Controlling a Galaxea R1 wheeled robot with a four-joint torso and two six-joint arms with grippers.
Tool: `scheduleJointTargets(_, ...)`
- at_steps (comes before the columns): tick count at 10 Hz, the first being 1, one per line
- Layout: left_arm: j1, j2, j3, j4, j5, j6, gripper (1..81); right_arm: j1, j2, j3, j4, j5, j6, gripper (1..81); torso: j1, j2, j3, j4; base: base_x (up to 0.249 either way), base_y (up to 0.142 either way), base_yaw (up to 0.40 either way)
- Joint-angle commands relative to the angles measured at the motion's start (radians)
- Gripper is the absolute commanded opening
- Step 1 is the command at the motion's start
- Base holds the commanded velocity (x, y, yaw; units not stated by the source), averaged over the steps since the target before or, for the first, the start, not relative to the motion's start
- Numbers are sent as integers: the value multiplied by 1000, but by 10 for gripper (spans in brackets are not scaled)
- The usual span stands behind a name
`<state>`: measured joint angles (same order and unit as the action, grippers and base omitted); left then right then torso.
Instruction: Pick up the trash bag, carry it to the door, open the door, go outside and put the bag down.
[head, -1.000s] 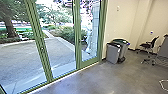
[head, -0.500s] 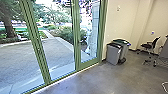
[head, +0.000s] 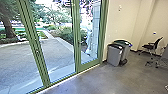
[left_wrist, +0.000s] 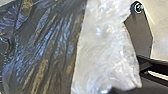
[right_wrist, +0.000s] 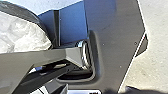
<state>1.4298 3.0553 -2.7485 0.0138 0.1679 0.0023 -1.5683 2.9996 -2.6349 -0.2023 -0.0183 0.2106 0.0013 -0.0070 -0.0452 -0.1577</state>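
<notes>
Relation of bag to arms: at the left wrist we cannot tell how far the left fingers are open or what they grip, and at the right wrist we cannot tell this of the right fingers either. The trash bag (left_wrist: 47, 50), dark and pleated, lies close before the left wrist, beside a crumpled whitish plastic part (left_wrist: 106, 50); similar plastic appears near the right wrist. We judge the left arm the nearer, and the bag probably carried. Its ends being cut off, we cannot fix its long axis, though its pleats run roughly along the border with the whitish part. Outward, the smooth floor (head: 97, 78) reaches the green-framed glass door (head: 88, 65), ahead and to our left, apparently closed. Grey bins (head: 115, 55) stand just right of the frame by the pale wall (head: 122, 21), a chair (head: 152, 46) farther right. Beyond the glass lies the paved yard (head: 18, 58). We judge that opening the door would call for keeping the loose plastic clear of its frame.
</notes>
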Motion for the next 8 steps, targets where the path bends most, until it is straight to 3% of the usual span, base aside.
scheduleJointTargets(1, -56, 1, 3, 3, 64, 2, 10, 40, 1, 0, -5, -54, -4, 811, 0, 0, 0, 0, 152, 0, 0)
scheduleJointTargets(3, -58, 1, 3, 1, 64, 2, 10, 43, 3, 0, -5, -55, -4, 811, 0, 0, 0, 0, 152, 0, 0)
scheduleJointTargets(8, -58, 2, 3, 2, 64, 2, 10, 43, 3, -5, -5, -57, -4, 811, 0, 0, 0, 0, 152, -72, 0)
